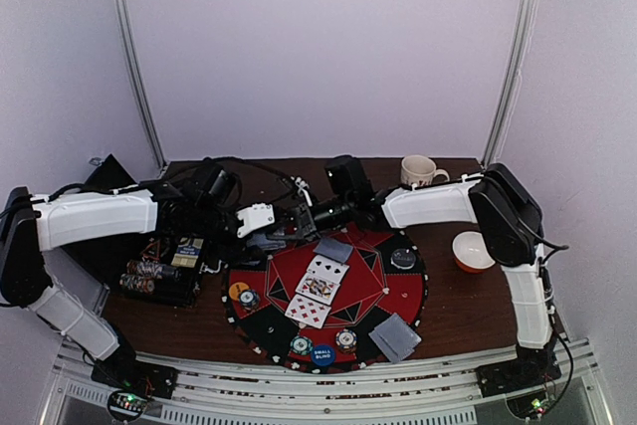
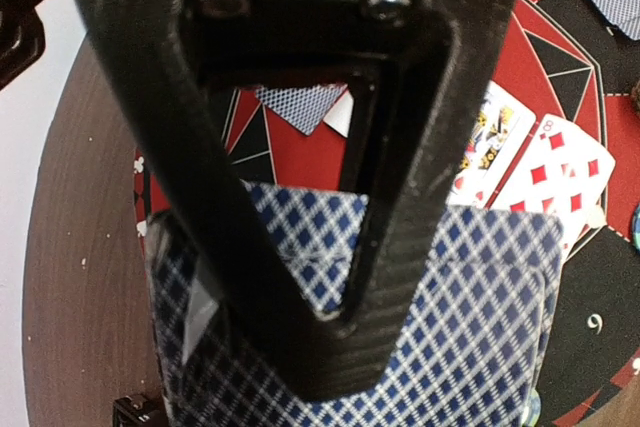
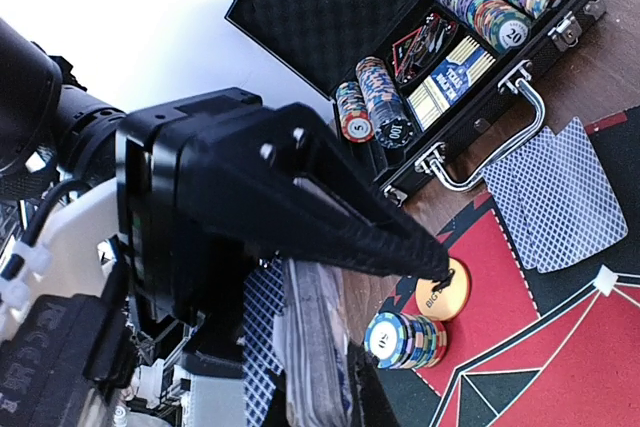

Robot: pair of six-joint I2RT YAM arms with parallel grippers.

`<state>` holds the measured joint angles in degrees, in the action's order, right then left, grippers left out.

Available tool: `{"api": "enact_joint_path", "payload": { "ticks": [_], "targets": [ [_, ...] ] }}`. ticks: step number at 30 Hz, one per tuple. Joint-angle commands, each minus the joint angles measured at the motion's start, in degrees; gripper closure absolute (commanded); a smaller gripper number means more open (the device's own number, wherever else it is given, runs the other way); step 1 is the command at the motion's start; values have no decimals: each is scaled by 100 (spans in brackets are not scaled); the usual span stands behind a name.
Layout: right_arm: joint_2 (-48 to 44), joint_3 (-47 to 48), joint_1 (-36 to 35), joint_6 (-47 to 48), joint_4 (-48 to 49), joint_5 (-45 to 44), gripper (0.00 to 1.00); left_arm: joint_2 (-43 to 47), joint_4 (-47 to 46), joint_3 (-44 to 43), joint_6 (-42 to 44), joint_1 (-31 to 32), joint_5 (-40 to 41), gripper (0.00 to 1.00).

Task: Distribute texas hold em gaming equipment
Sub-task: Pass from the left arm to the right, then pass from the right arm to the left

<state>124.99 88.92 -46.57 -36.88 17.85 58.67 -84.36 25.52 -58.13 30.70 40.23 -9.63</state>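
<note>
- A deck [image 2: 450,327] of cards hangs above the far left edge of the round red-and-black mat [image 1: 383,291]. Its blue-checked back faces the left wrist camera; from the right wrist it shows edge-on.
- Face-up cards [image 1: 323,278] lie mid-mat in 3 spots, long axes slanting from far left to near right.
- Far face-down cards [image 1: 333,249] and near face-down cards [image 1: 395,337] lie on the mat too.
- An orange button [image 3: 445,292] lies just beside a chip stack [image 3: 405,339] at the mat's left. A blue button [image 1: 321,353] sits at the near edge.
- The left hand [image 1: 261,221] has the deck right at its fingers [image 2: 320,347]; how wide it stands I cannot tell.
- The right hand [image 3: 430,257] is closed narrow, next to the deck; whether it pinches a card is unclear.
- The brown tabletop [image 1: 468,306] carries an open black case [image 3: 480,97] of chips, a mug [image 1: 420,170] and a bowl [image 1: 472,251].
- The walls [image 1: 328,47] are pale.
</note>
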Motion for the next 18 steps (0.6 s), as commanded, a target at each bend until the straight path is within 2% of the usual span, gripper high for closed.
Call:
{"api": "enact_joint_path", "payload": {
  "ticks": [1,5,8,13,18],
  "targets": [
    [-115,11,-81,29,171,58,100,142,-357,8,4,36,-84,29],
    [-244,-3,-90,172,151,25,100,139,-351,66,30,77,-144,21],
    [-303,18,-100,305,70,50,100,101,-349,80,64,120,-51,21],
    [-382,15,-101,448,-36,53,100,42,-349,83,71,126,130,37],
    [-414,2,-101,349,130,60,99,25,-354,107,77,137,51,41]
  ]
}}
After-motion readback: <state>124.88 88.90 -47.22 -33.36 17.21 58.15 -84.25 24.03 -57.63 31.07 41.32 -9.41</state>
